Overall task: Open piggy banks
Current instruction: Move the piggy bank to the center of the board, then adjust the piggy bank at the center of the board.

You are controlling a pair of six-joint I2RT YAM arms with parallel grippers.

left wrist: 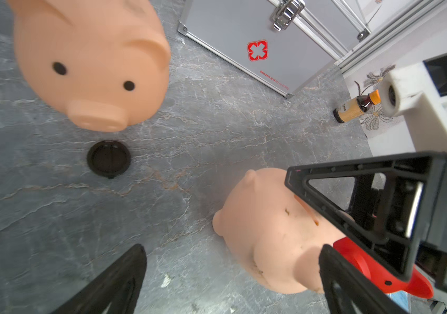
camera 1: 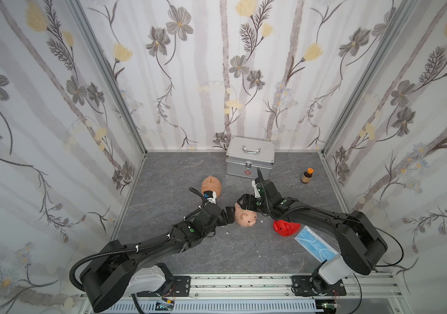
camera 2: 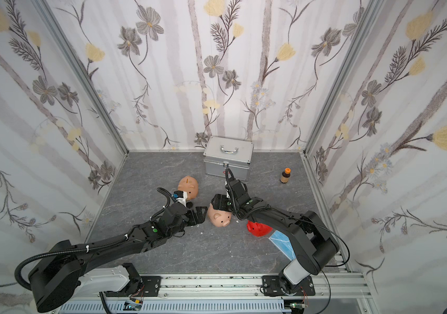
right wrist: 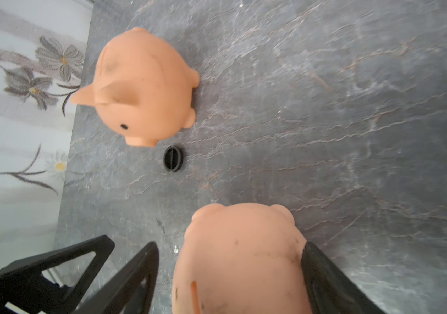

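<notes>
Right tool (right wrist: 230, 246) spread around near pink piggy bank (camera 1: 245, 216), just below centre in both top views. One finger (right wrist: 323, 274) touches its flank, the other sits just off it, so not clamped. Left tool (left wrist: 230, 246) released, wide, just beside same pig. Far pink piggy bank (camera 1: 211, 186) above-left of it, loose black plug (left wrist: 108, 159) on tabletop (camera 1: 176, 252) by its snout. Red piggy bank (camera 1: 284, 227) lower right, partly under right arm.

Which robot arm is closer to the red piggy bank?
Right. The right arm crosses over the red piggy bank, partly covering it. The left arm reaches in from the opposite side, ending just short of the middle peach piggy bank.
</notes>
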